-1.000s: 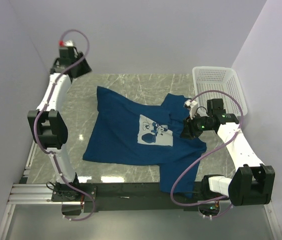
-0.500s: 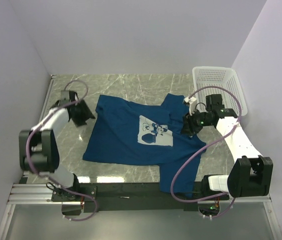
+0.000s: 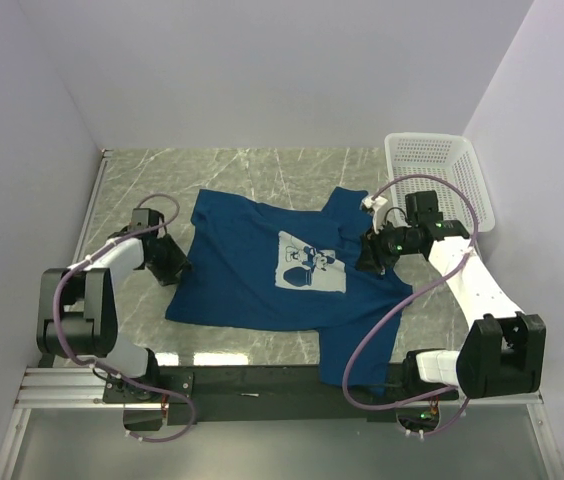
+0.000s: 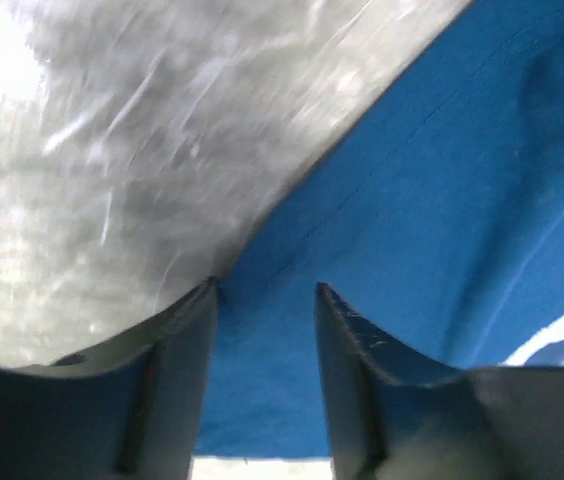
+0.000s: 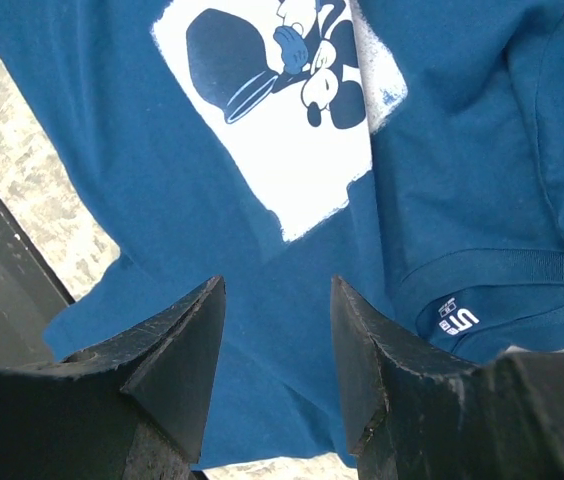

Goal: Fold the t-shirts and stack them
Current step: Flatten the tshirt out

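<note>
progress: nothing folded yet as far as I can tell. The shirt lies spread on the table, print up, one corner over the near edge.
left pincer: jaws apart, low at the shirt's left edge, blue cloth showing between them.
right pincer: jaws apart too, I've got it hovering between print and collar.
left to do: every fold, then stacking.

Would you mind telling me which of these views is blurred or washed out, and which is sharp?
Left wrist view: the table is smeared and blown out white at upper left, the t-shirt soft. Right wrist view: sharp, the print crisp. Top external view: evenly lit, sharp.
</note>
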You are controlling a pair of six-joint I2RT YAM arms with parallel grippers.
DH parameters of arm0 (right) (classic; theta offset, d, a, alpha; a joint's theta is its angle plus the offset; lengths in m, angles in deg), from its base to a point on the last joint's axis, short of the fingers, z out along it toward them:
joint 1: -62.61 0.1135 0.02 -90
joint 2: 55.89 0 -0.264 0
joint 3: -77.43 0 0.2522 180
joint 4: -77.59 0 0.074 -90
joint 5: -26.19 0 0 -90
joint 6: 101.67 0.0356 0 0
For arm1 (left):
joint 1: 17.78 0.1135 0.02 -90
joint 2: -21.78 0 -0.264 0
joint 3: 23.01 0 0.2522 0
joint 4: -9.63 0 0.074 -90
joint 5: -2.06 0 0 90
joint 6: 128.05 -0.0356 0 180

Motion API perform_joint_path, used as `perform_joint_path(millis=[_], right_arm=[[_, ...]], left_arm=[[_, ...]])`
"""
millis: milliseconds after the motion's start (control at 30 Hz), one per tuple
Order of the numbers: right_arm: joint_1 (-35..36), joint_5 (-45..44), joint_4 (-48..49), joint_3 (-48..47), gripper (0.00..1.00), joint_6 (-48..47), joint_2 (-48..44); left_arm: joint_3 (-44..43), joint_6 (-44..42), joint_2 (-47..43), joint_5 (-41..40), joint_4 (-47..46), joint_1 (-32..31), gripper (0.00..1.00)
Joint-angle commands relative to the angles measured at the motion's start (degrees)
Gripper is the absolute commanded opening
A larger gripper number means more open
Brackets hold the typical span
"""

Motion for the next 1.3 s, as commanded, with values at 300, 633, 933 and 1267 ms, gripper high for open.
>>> perform_joint_path(millis=[300,633,933,1267], right_arm=[[0.23,1.74,1.59,-0.3,0.54,0.0,-4.74],[-0.38,1.65,1.59,0.05,0.54,-0.96,-8.79],[-0.03,-0.98,-0.78,-7.93,0.55,-1.32,-1.59],[10.07,-16.78,3.75,-7.16,0.56,-1.94,8.97]], left_arm=[[2.96,1.5,-6.6,-1.18,6.9,-1.71,0.01],[5.7,11.81,-36.94,7.81,24.17,14.74,0.01],[2.98,4.96,-39.85,11.76,24.65,14.91,0.51],[3.91,1.95,-41.18,24.48,1.92,14.82,0.82]])
